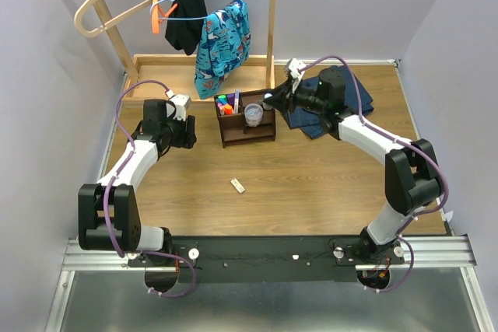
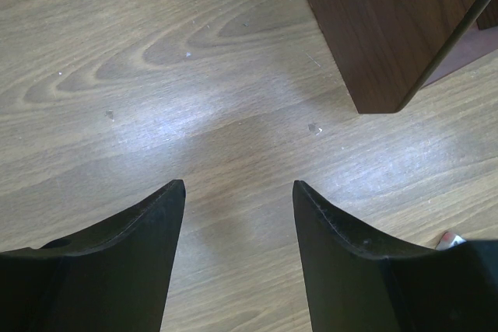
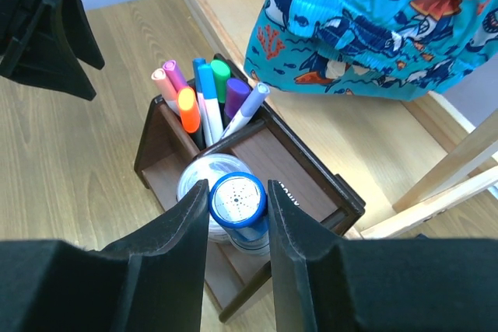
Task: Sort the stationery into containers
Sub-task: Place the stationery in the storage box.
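Here, your right hand [image 3: 238, 190] is clamped on the blue-capped bottle [image 3: 237, 201] over the organiser [image 3: 149, 145], beside the clear tub [image 3: 199, 175]; your left hand [image 2: 238, 184], spread apart, hangs above the bench [image 2: 156, 75]; the eraser [image 1: 237, 185] lies apart.

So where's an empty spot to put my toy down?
Biggest bare patch: the table between the organiser and the near edge, holding only the eraser. A gap lies between the left gripper and organiser. Crowded: the organiser itself, with markers, tub, and the right gripper holding the bottle.
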Available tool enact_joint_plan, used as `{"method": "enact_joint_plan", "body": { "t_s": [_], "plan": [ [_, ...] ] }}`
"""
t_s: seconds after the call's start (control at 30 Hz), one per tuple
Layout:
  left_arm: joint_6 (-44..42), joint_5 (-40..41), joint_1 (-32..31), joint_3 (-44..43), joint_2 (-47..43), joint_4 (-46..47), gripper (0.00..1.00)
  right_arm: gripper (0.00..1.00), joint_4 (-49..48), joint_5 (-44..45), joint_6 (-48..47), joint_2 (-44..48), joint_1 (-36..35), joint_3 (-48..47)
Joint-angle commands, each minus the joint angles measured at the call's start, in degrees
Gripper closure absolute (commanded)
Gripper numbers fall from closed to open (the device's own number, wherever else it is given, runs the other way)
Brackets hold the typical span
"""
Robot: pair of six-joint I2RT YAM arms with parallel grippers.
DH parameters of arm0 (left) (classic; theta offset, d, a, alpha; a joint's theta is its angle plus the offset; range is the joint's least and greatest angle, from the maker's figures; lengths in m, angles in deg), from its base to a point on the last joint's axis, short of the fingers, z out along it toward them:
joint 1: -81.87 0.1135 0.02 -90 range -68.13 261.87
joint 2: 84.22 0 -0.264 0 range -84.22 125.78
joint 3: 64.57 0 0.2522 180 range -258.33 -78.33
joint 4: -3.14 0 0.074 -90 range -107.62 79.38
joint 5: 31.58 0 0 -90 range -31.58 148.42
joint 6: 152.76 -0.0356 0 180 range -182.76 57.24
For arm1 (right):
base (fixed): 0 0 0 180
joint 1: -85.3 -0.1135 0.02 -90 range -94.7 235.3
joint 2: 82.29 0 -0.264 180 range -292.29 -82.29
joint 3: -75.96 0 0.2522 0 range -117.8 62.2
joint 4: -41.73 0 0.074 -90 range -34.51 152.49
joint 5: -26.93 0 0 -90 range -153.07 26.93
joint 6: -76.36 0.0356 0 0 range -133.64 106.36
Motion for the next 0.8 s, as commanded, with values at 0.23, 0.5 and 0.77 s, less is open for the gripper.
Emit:
{"method": "enact_joint_plan", "body": {
  "t_s": [0.23,0.5,0.77],
  "plan": [
    [0.96,-0.74,0.35,-0.86,0.36,0.69,0.33,0.64,4.59,1.71,-1.93,2.11,-0.22,2.23],
    [0.7,-0.47,0.35,0.63,-0.43,0.51,0.33,0.64,2.92,1.36,-1.58,0.18,-0.22,3.11],
    [-0.27,-0.03,0.35,0.55,0.18,0.25,0.33,0.62,-0.86,0.47,0.26,-3.6,-0.22,2.49]
  ]
}}
